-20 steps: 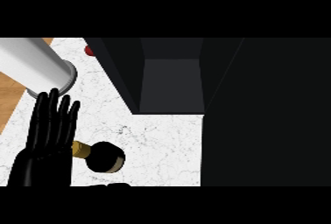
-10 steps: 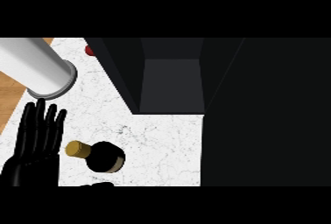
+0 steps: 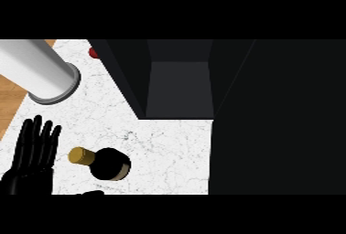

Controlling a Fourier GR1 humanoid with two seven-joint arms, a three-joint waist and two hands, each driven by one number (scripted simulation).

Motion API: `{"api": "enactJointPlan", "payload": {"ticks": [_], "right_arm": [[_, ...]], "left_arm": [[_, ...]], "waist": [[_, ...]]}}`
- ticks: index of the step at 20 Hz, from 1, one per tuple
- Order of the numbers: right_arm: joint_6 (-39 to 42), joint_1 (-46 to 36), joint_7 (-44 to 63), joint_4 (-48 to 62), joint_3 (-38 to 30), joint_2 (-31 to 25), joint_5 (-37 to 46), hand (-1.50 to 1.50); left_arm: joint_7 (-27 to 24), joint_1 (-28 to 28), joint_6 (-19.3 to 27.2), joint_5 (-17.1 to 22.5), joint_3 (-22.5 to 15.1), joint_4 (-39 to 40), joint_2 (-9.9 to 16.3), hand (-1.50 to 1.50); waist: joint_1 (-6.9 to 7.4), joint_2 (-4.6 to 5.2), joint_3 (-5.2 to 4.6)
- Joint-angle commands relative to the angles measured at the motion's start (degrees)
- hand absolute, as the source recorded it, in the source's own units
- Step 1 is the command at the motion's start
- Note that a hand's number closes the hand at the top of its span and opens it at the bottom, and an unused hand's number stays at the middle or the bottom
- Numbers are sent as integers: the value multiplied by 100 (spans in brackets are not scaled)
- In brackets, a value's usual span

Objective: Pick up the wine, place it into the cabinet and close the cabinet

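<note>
White marbled stone makes up the surface [image 3: 169,151], seen steeply from above. A dark wine bottle [image 3: 108,163] with a gold cap stands upright on it near the lower left. Just to the left of the bottle, apart from it, the left hand [image 3: 30,157] is black, its fingers straight and pointing up, holding nothing. A large grey cylinder [image 3: 40,71] slants in from the upper left corner. A black cabinet [image 3: 179,75] stands open at the top centre, its grey inside visible. A small red object [image 3: 93,53] peeks out beside the cabinet's upper left edge.
</note>
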Motion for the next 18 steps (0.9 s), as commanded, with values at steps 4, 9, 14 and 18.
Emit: {"api": "enactJointPlan", "payload": {"ticks": [4, 9, 14, 18], "right_arm": [[-8, -323, 683, -383, -678, -384, -715, -150], [116, 385, 119, -406, 295, 118, 181, -150], [-9, -261, 569, -318, -181, -122, -285, -150], [2, -514, 60, 424, -216, 12, 52, -150]], "left_arm": [[-872, 344, -615, 431, 496, 760, 31, -150], [-1330, 106, -746, 272, 622, 1642, -84, -150], [-1674, -130, -1030, 290, 879, 2384, -5, -150], [-1645, 57, -1175, 219, 772, 2213, -66, -150]], "waist": [[4, 0, -1], [-16, -1, -1], [-11, 4, -2], [10, 4, 1]]}}
